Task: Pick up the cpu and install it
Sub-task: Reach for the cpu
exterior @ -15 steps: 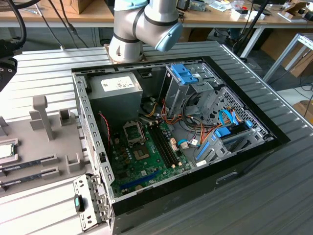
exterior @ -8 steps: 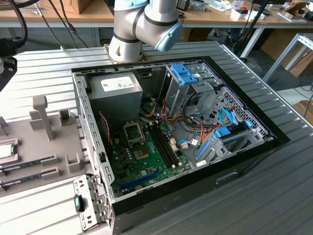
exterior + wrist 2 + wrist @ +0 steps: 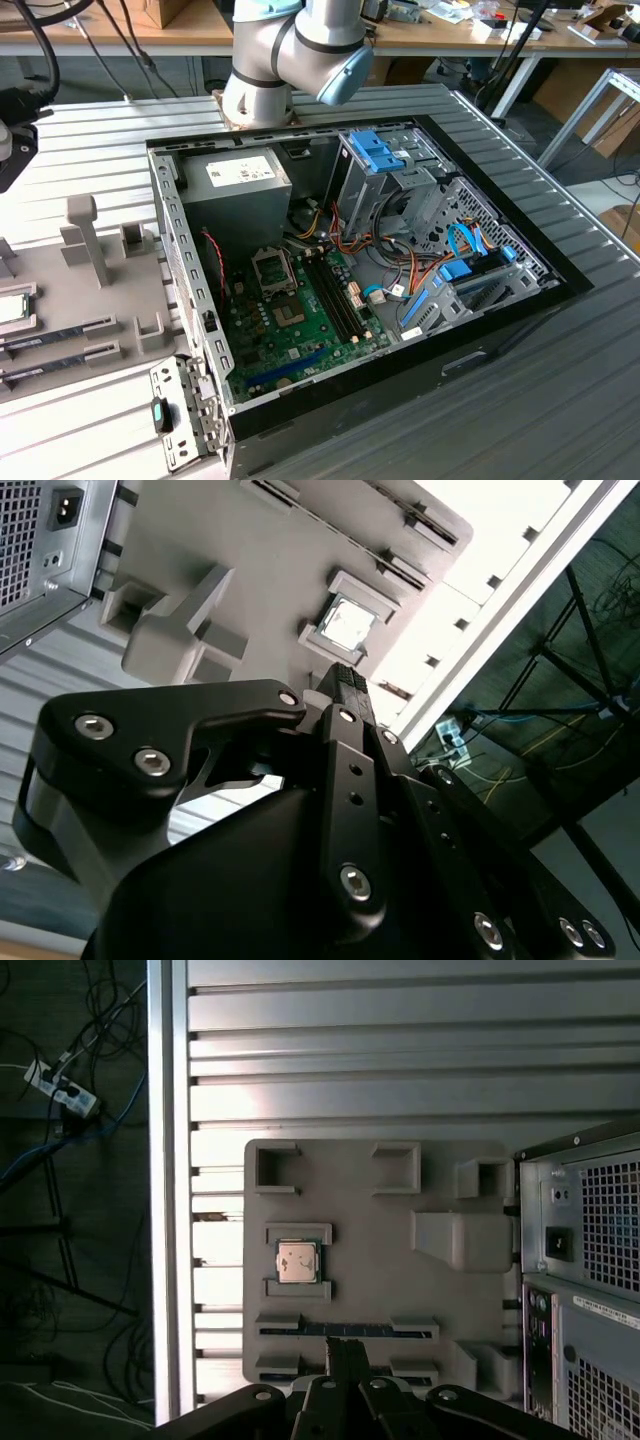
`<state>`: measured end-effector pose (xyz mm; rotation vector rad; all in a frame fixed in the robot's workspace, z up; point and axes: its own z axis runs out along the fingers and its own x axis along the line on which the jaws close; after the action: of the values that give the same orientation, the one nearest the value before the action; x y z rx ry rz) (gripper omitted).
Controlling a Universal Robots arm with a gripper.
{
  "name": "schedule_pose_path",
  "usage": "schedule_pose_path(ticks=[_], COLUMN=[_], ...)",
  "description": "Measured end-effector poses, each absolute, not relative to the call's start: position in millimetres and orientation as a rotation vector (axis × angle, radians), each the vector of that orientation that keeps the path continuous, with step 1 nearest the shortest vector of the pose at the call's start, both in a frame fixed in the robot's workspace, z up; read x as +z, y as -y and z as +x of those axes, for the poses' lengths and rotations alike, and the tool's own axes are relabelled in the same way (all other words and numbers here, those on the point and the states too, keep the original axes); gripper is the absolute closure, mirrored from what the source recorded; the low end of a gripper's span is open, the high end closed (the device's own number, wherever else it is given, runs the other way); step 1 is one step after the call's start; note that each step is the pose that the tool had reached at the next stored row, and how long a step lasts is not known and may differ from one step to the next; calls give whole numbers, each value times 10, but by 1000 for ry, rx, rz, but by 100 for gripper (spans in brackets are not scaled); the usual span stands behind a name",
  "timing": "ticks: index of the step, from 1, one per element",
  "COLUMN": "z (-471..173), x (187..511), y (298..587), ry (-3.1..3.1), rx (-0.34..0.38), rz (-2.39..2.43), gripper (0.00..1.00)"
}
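Note:
The cpu (image 3: 297,1261), a small silvery square with a thin green rim, lies flat in a holder on the grey fixture tray (image 3: 370,1230). In the second wrist view the cpu (image 3: 347,623) lies beyond the black fingertips. The exterior view has the cpu (image 3: 12,308) at its far left edge. My gripper (image 3: 345,1348) hovers above the tray's slotted end, apart from the cpu, fingers pressed together and holding nothing. The gripper (image 3: 346,676) looks shut in both wrist views. The bare socket (image 3: 272,268) sits on the green board (image 3: 300,325) inside the open case.
Long memory sticks (image 3: 345,1329) lie in tray slots just under the fingertips. The computer case (image 3: 350,280) lies open beside the tray, with a power supply (image 3: 235,185), drive cages and cables inside. The ribbed metal table (image 3: 400,1050) ends at a rail (image 3: 160,1160).

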<state>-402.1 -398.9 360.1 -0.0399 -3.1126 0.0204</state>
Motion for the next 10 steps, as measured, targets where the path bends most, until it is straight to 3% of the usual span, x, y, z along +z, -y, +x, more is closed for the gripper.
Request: schedule_pose_path(ticks=[10], z=[-4021], x=[3543], y=[3989], ry=[3113], rx=[20], rz=[-40], gripper=[89])
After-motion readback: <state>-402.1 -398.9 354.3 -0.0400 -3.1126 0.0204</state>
